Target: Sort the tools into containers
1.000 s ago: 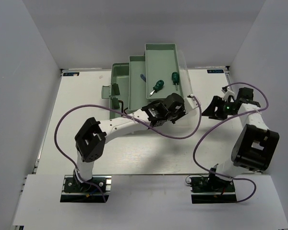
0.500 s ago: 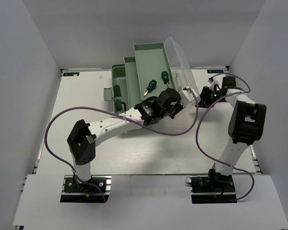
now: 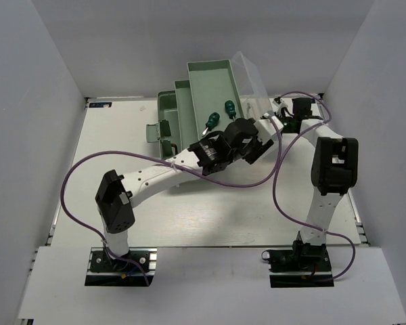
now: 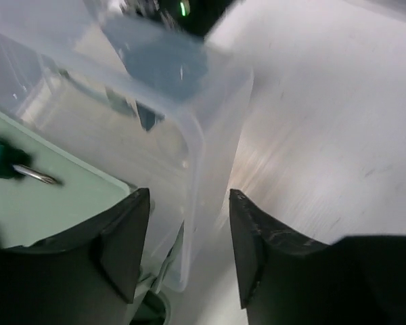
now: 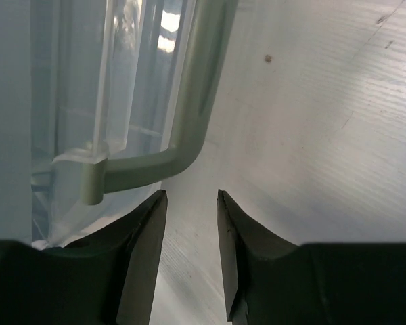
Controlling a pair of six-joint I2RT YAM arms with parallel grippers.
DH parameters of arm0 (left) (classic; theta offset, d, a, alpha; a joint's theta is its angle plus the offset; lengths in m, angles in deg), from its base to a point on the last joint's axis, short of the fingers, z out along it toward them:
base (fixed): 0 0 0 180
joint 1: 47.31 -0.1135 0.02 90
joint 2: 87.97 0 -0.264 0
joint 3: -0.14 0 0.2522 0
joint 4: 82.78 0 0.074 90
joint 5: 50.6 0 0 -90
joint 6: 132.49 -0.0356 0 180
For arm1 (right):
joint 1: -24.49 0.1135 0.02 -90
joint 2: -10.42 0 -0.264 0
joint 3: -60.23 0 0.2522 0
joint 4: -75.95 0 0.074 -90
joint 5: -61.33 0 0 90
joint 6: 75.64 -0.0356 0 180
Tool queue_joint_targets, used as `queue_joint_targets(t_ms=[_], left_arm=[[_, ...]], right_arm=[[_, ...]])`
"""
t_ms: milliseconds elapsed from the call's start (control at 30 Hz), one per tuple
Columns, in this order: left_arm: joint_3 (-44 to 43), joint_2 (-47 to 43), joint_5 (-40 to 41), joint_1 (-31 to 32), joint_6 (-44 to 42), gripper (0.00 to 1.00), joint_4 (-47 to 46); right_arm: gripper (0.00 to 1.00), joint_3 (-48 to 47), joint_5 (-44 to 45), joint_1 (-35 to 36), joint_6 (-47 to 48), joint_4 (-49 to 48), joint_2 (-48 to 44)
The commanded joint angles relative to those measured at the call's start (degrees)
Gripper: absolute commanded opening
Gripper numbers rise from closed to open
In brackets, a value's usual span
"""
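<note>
The containers are a mint-green cantilever toolbox (image 3: 189, 101) with stepped trays and a raised translucent lid (image 3: 252, 80). Two stubby green screwdrivers (image 3: 212, 120) (image 3: 229, 107) lie in the upper tray. One of them (image 4: 1, 162) shows in the left wrist view too. Dark hex keys (image 3: 165, 130) rest in the base. My left gripper (image 3: 256, 135) (image 4: 188, 250) is open, its jaws either side of the lid's edge (image 4: 197, 156) without pinching it. My right gripper (image 3: 275, 122) (image 5: 191, 257) is open and empty just below the lid's green handle (image 5: 189, 128).
Grey walls close in the white table (image 3: 122, 203) on three sides. Purple cables (image 3: 78, 176) loop over the table from both arms. The left arm reaches diagonally across the middle toward the toolbox.
The lid has swung up and the upper trays shifted left. My left gripper has opened and let go of the lid. My right arm has moved left to the lid's handle, jaws narrower.
</note>
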Motion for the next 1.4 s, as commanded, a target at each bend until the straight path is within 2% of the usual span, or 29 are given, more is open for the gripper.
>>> queue_joint_targets(t_ms=[0,33,67,200,300,333,400,433,467,533,700,833,1100,1233,1367], left_arm=[[-6.9,-3.6,1.0,1.1,1.0,0.62,-2.7],[-7.7,-3.6,1.5,1.1,1.0,0.68,-1.9],[-9.1,-4.3,2.2,1.6,1.5,0.7,-0.2],[-9.6,-8.8,7.3,1.6,3.2,0.73,3.3],[-7.9,-13.4,19.3,-0.6,10.1,0.73,9.1],[-3.7,-17.8,28.4,-1.4,12.4,0.77,10.4],[2.9,-23.7,33.4,-5.6,19.0,0.79,11.5],[10.0,-26.8,34.1,-7.6,21.2,0.79,11.5],[13.2,-32.2,33.5,-9.5,23.4,0.79,11.5],[19.8,-35.3,30.7,-14.7,29.6,0.8,13.8],[30.6,-36.6,23.4,-22.5,44.2,0.8,18.4],[38.3,-37.3,19.0,-28.6,50.2,0.8,17.9],[48.5,-37.3,11.5,-35.4,52.6,0.8,13.1],[49.7,-35.7,8.7,-37.7,51.5,0.8,9.6],[49.7,-31.1,2.1,-40.1,48.0,0.8,5.0]], right_arm=[[0.42,-1.1,-2.6,1.4,-1.9,-3.9,0.8],[0.42,-0.7,-2.9,1.7,-2.3,-4.2,0.6],[0.42,-0.5,-3.0,1.7,-2.4,-4.5,0.5],[0.44,-0.6,-3.4,2.4,-2.9,-5.1,0.4],[0.44,-0.8,-3.4,3.0,-2.7,-4.8,0.2],[0.44,-1.0,-3.2,3.1,-2.6,-4.4,0.1],[0.44,-1.4,-3.2,3.2,-2.5,-4.0,-0.5],[0.44,-1.5,-3.1,3.3,-1.9,-3.7,-0.6],[0.44,-1.8,-3.3,3.5,-1.9,-3.6,-0.9],[0.44,-2.4,-3.2,3.8,-1.3,-2.6,-1.3],[0.44,-2.6,-2.1,4.8,-1.0,-2.0,-2.8],[0.44,-2.6,-1.4,5.6,-0.4,-1.7,-4.5],[0.44,-3.5,0.0,6.3,1.6,-0.2,-7.4],[0.44,-4.5,0.3,6.3,1.6,0.1,-8.4],[0.44,-6.0,-0.1,6.6,1.3,-0.2,-9.9]])
